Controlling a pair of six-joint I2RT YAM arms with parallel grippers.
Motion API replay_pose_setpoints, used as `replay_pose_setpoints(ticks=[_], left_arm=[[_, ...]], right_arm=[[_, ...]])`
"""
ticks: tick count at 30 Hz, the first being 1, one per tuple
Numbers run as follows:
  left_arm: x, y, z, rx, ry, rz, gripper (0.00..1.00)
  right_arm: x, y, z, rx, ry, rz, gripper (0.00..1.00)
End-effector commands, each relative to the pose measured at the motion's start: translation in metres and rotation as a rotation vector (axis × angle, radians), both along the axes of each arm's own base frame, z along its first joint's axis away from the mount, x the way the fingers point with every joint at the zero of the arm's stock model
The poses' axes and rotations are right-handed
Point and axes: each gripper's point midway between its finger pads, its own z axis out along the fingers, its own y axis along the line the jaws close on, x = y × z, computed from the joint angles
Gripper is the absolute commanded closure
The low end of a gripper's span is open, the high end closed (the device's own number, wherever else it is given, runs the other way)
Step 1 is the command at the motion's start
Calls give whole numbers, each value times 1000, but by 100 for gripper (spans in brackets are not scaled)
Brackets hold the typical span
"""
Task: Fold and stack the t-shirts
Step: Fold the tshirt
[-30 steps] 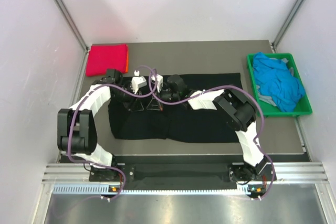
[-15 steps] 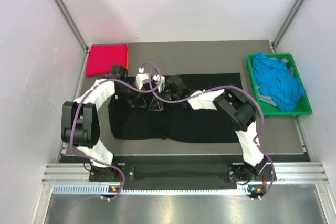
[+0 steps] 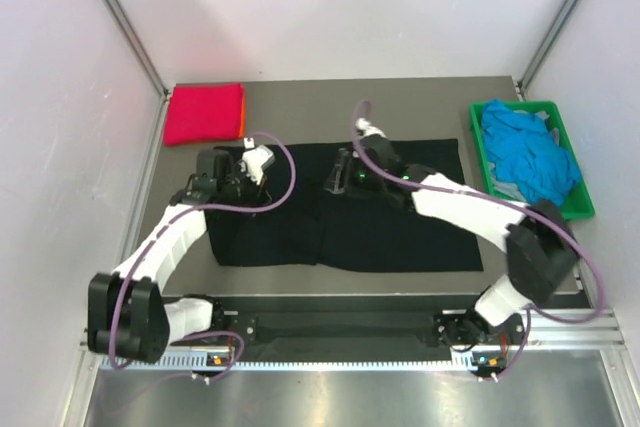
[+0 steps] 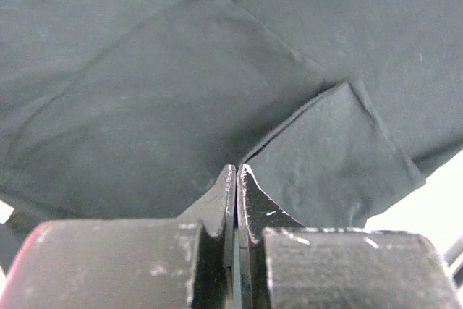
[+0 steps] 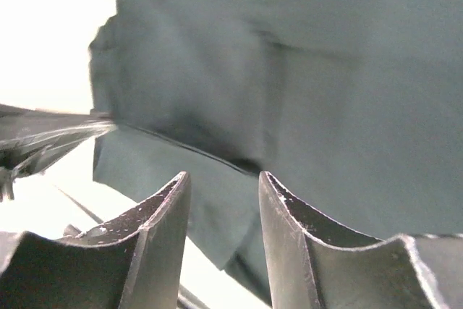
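A large black t-shirt (image 3: pixel 400 232) lies spread across the middle of the table. My left gripper (image 3: pixel 243 169) sits low over its upper left part. In the left wrist view that gripper (image 4: pixel 237 168) is shut, and the edge of a folded flap of the black t-shirt (image 4: pixel 145 92) runs straight into its tips. My right gripper (image 3: pixel 338 175) hovers over the shirt's upper middle. In the right wrist view it (image 5: pixel 223 175) stands open, with the edge of the black cloth (image 5: pixel 347 70) below the gap. A folded magenta-red t-shirt (image 3: pixel 203 112) lies at the back left on an orange one (image 3: pixel 243 119).
A green crate (image 3: pixel 572 209) at the right edge holds crumpled bright blue t-shirts (image 3: pixel 525 152). Grey walls close in the table on the left, back and right. The arms' purple cables loop above the black shirt.
The two grippers met over the shirt's upper middle, then parted. The left one shut and rose a little. The right one opened and drew right as its arm straightened.
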Motion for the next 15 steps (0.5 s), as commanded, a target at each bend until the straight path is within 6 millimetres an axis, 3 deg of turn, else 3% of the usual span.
replay_pose_setpoints(ticks=[1, 3, 4, 5, 6, 8, 9, 15], left_arm=[[21, 6, 38, -64, -173, 146, 100], [21, 8, 44, -82, -190, 180, 100], [19, 7, 48, -96, -198, 181, 100], [16, 4, 50, -110, -198, 168, 100], [14, 4, 54, -117, -206, 169, 100], [13, 3, 64, -129, -226, 182, 100], [16, 6, 73, -132, -270, 204, 100], [13, -3, 78, -204, -267, 201, 100]], right_arm=[[-11, -107, -33, -154, 225, -512, 57], [-34, -154, -32, -205, 279, -674, 57], [-45, -176, -42, -195, 334, -791, 57], [-56, -192, -34, -167, 338, -851, 57], [-69, -217, -38, -201, 366, -930, 57], [-91, -247, -43, -151, 396, -1069, 57], [-108, -272, -59, -175, 449, -1166, 57], [-139, -342, -70, -145, 475, -1421, 57]])
